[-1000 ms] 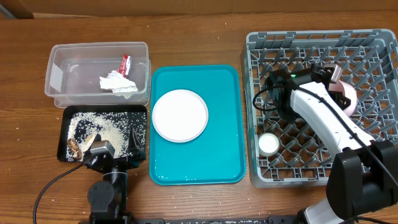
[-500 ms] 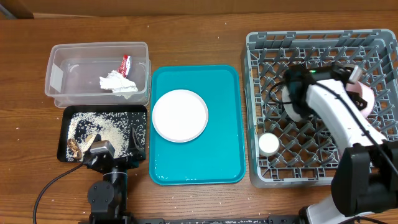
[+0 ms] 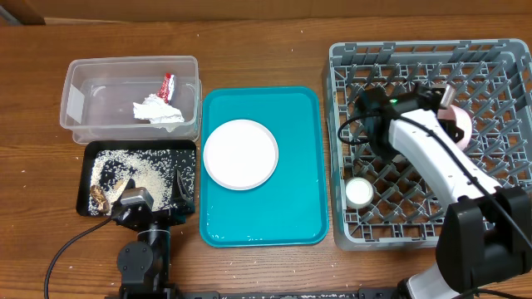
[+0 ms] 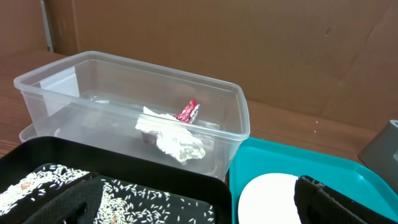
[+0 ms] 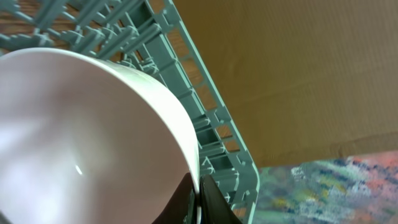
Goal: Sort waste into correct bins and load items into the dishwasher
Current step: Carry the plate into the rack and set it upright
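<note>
Gripping the bowl by its rim with my right end effector, I am aiming to stand it tilted in the rack.

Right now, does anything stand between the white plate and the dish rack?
Nothing lies on the teal tray between plate and rack. Inside it, the right gripper holds the bowl and a cup sits by the wall facing the tray.
</note>
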You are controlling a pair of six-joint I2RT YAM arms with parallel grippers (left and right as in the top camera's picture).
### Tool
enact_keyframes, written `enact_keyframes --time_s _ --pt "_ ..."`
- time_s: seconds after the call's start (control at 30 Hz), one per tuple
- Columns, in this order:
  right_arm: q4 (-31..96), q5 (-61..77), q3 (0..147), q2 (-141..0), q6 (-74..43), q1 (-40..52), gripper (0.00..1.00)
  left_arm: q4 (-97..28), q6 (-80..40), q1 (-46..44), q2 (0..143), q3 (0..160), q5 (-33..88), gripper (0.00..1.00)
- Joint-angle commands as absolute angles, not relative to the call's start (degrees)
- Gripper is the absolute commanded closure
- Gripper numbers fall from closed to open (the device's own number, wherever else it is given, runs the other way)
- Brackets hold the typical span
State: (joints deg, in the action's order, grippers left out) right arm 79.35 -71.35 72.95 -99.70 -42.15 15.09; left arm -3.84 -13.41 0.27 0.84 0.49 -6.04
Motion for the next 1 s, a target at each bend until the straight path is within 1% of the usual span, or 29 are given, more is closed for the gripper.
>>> enact_keyframes --time_s 0.0,0.17,0.4,0.6,0.73,0.97 --pt "79.5 -70.3 72.0 -101.0 -41.7 15.7 0.96 -3.8 -14.0 0.8 0.3 0.3 -5.8 0.00" --pt "82.9 -79.6 72.1 -100.9 -41.7 15.7 0.96 -3.8 -14.0 0.8 0.3 0.3 -5.8 0.00" --pt "82.5 -77.3 72.1 -100.9 -41.1 11.3 0.96 -3.8 -14.0 0.8 0.3 0.3 -5.8 0.00" --pt "77.3 -74.8 72.1 -100.9 -33.1 7.6 0.96 -3.8 -14.0 0.7 0.3 0.3 -5.8 0.00" --pt "76.5 -73.0 72.1 -100.9 -32.9 8.5 0.96 -3.8 -14.0 0.7 0.3 0.3 -5.8 0.00" --pt "76.8 -71.9 72.0 -102.2 -33.0 13.6 0.96 -3.8 -14.0 0.7 0.3 0.3 -5.8 0.00"
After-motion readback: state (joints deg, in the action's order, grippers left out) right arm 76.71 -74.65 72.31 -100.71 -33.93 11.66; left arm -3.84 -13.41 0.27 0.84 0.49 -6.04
